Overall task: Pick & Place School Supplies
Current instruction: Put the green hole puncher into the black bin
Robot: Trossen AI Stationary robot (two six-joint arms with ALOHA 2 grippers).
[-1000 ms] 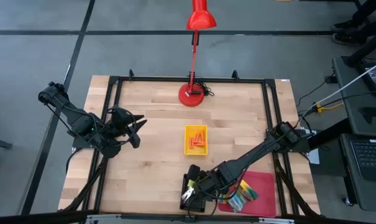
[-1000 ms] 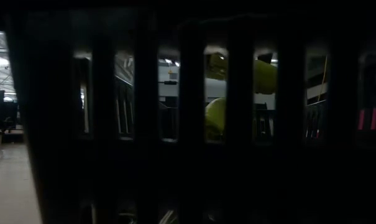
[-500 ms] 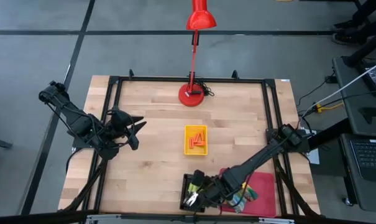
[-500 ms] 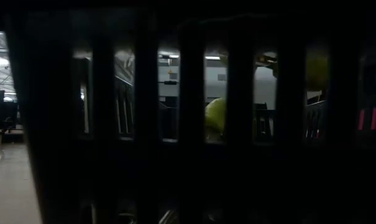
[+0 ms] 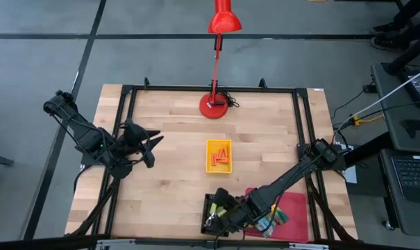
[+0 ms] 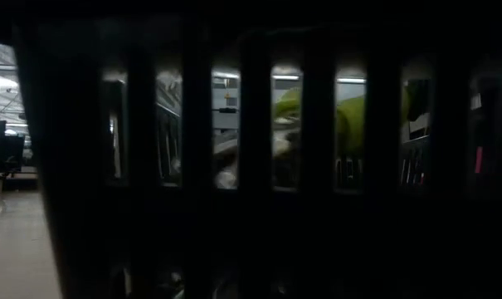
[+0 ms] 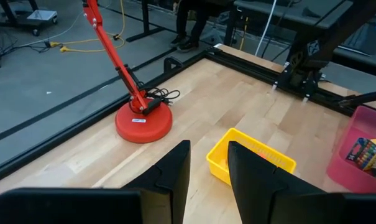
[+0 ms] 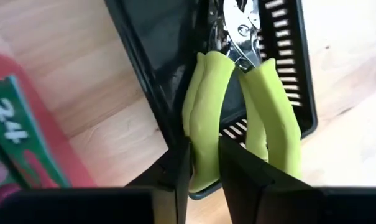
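Observation:
My right gripper (image 8: 203, 146) hangs over the black slotted tray (image 5: 207, 201) near the table's near edge and is part open around the small pliers (image 8: 237, 37) with yellow-green handles. The pliers' metal head points into the tray. In the low view, the handles (image 6: 350, 124) show through the tray's slots. Short orange sticks (image 5: 221, 155) lie in the yellow tray (image 5: 211, 167). Yellow-green printed boxes (image 5: 271, 221) lie in the red tray (image 5: 293, 205). My left gripper (image 5: 153, 146) waits open above the table's left part. My right gripper has one yellow-green handle (image 8: 203, 106) of the pliers loose between its two fingers (image 8: 172, 174), which lie along the handle. The other handle (image 8: 275, 118) stays free beside the fingers. The head lies inside the black tray; whether it rests on the tray floor I cannot tell.
A red desk lamp stands with its base (image 5: 214, 105) near the far edge. A black frame rail (image 5: 126, 125) runs around the table. Bare wood lies between the yellow tray and the left gripper. A green box marked 24 (image 8: 13, 137) sits close beside the black tray.
My right gripper has moved a little toward the table's near edge over the black tray, carrying the pliers with it. In the low view the yellow-green handles have shifted behind the tray's slots.

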